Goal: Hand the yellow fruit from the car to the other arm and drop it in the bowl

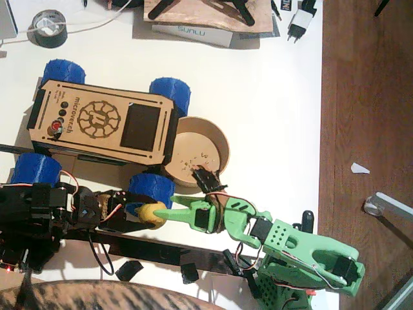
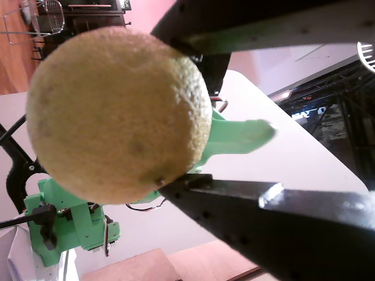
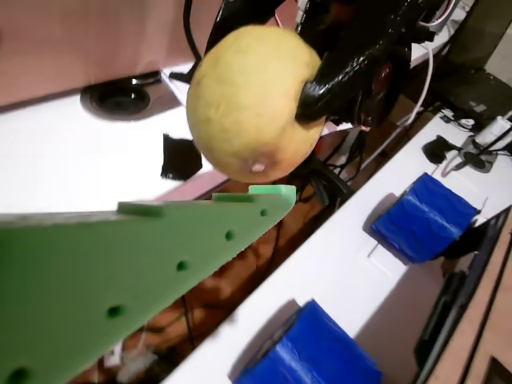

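Across the upper left of the fixed view sat the flat light-wood car (image 1: 103,121) with four chunky blue wheels (image 1: 171,94), a black square panel and an engraved gear emblem beside the word "microverch". Printed on a grey box (image 1: 192,33) at the top edge was "SUNLU", near a roll of black tape (image 1: 49,28) in the top left corner. Just right of the car stood the round tan bowl (image 1: 198,150) with a thick rim and small specks inside.

Low in the frame, the small dull-yellow fruit (image 1: 153,214) hung just below the car's lower right wheel. The black left gripper (image 1: 141,213) pinched it: in a wrist view its two dark jaws pressed the lemon-like fruit (image 2: 117,114) from above and below.

From the lower right, the bright green arm (image 1: 303,248) reached leftward, and its pointed right gripper (image 1: 169,213) met the fruit. In a wrist view one green perforated jaw lay just under the fruit (image 3: 254,102), very close; whether it touched, and how far these jaws were spread, I could not tell.
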